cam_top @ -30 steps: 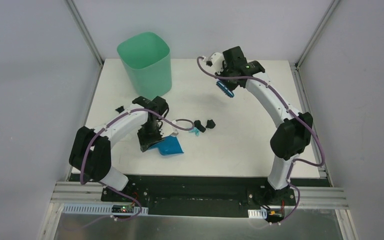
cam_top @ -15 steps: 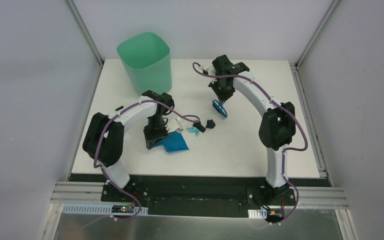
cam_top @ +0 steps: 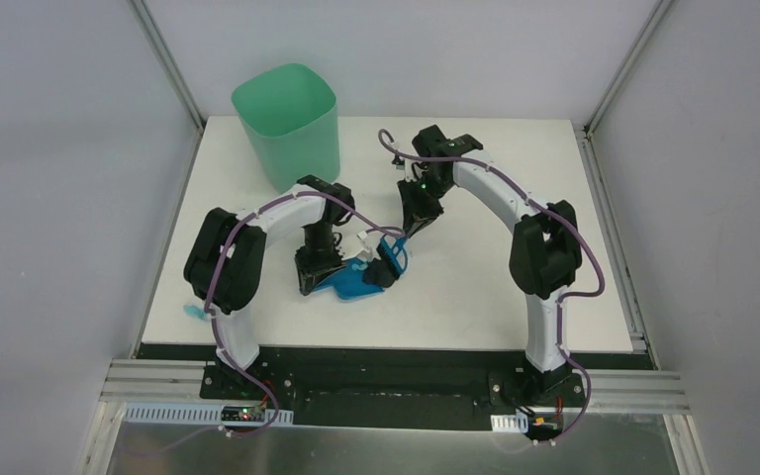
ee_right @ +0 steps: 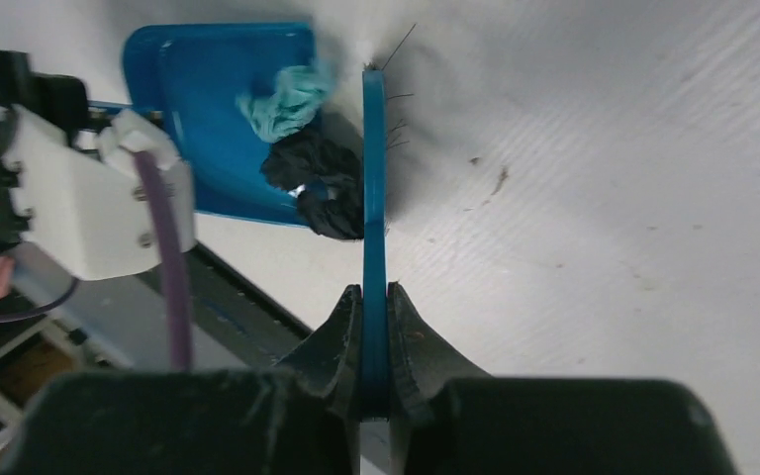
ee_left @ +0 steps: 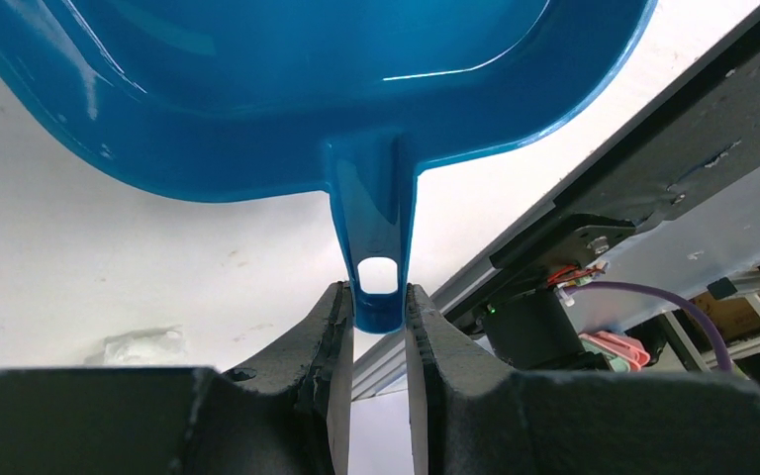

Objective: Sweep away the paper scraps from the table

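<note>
Here, with left tool (ee_left: pixel 374 327) pinching the dustpan (ee_left: pixel 257 99) by its handle and right tool (ee_right: pixel 374 317) pinching the brush (ee_right: pixel 373 178), paper scraps (ee_right: pixel 307 163) bunched at the pan's lip on the surface (ee_right: pixel 604 198): press lip flat, draw bristles slowly into the pan.

Glossy plastic dustpan (ee_left: pixel 257 99) and brush (ee_right: pixel 373 198) — crumpled paper scraps (ee_right: pixel 289 101) — matt, faintly ribbed table (ee_right: pixel 604 198).

I counted one bin (cam_top: pixel 309 148), one dustpan (ee_right: pixel 208 99), one brush (ee_right: pixel 373 198) and four scraps (ee_right: pixel 287 99) in sight: one teal, two black, and one pale blue (cam_top: pixel 195 313) lying apart from the rest
</note>
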Available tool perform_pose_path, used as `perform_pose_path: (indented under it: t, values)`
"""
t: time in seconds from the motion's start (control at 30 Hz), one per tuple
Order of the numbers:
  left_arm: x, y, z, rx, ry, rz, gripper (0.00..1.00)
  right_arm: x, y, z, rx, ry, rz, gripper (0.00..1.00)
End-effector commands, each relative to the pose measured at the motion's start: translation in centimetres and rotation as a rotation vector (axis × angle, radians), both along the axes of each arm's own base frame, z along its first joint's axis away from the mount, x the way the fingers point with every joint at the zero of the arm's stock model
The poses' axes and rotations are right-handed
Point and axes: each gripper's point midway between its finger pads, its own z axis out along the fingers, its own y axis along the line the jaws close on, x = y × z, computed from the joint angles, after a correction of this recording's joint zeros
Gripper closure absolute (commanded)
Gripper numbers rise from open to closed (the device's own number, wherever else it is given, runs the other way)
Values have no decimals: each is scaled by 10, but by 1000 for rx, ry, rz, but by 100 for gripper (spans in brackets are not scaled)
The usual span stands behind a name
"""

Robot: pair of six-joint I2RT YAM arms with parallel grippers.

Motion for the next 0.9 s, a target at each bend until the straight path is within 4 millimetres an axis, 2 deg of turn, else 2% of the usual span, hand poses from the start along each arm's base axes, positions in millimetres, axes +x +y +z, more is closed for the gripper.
perform_pose_path:
  t: [0.0, 0.2, 0.3, 0.4, 0.57, 0.7, 0.87]
  values:
    - [5, -16, 3, -38, 9, 2, 95, -15, 31, 33, 191, 108, -90, 100]
    - [6, -24, 2, -53, 21, -2, 95, -19, 46, 53, 296, 159, -133, 100]
    - [6, -23, 1, -50, 17, -4, 96, -19, 44, 54, 297, 152, -137, 100]
    - [6, -22, -3, -63, -5, -4, 97, -13, 27, 51, 243, 84, -132, 100]
    - [14, -27, -7, -124, -95, -22, 98, 10, -18, 52, 45, -168, -73, 100]
    - [16, -30, -6, -136, -105, -14, 98, 17, -28, 61, 9, -258, -46, 100]
    - [12, -27, -5, -139, -111, -16, 98, 32, -40, 56, -65, -331, -41, 100]
